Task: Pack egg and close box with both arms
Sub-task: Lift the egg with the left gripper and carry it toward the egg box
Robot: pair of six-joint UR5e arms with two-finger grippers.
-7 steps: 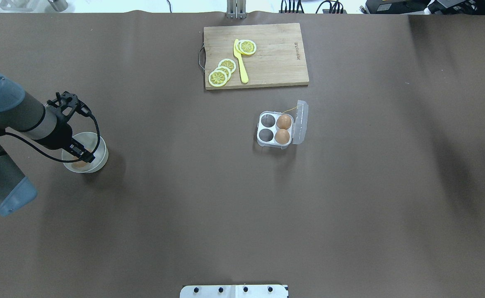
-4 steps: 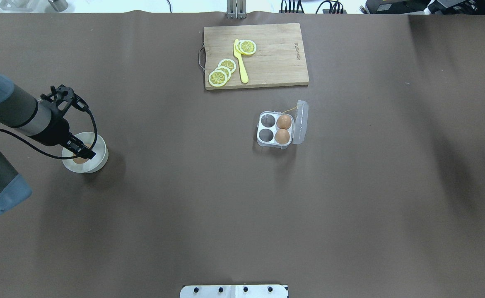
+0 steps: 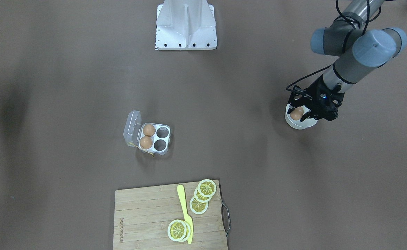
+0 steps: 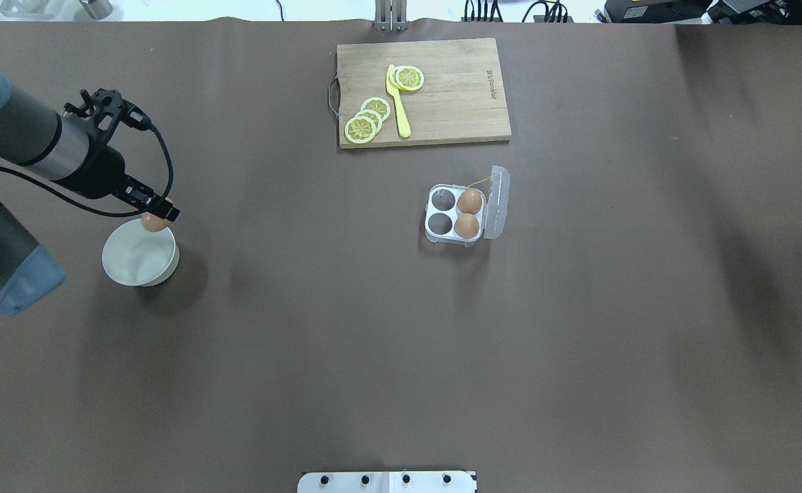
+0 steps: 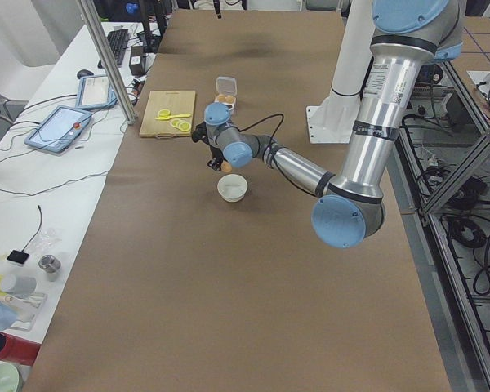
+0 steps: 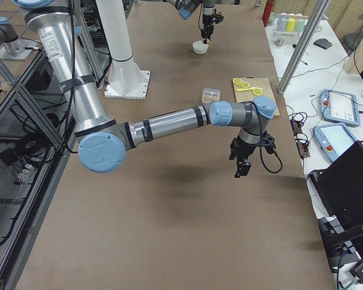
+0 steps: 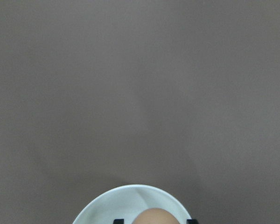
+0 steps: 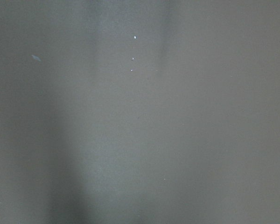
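The left end effector (image 4: 159, 213) grips the brown egg (image 4: 154, 222) just above the white bowl (image 4: 108, 257), well apart from the open egg carton (image 4: 455, 213) on the counter (image 4: 373, 342); the right end effector (image 6: 239, 169) is open.

even overhead light, soft shadows, blurry wrist views

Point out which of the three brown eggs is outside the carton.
The egg clamped in the left gripper above the white bowl. The other two eggs sit in cells of the carton, beside its open lid.
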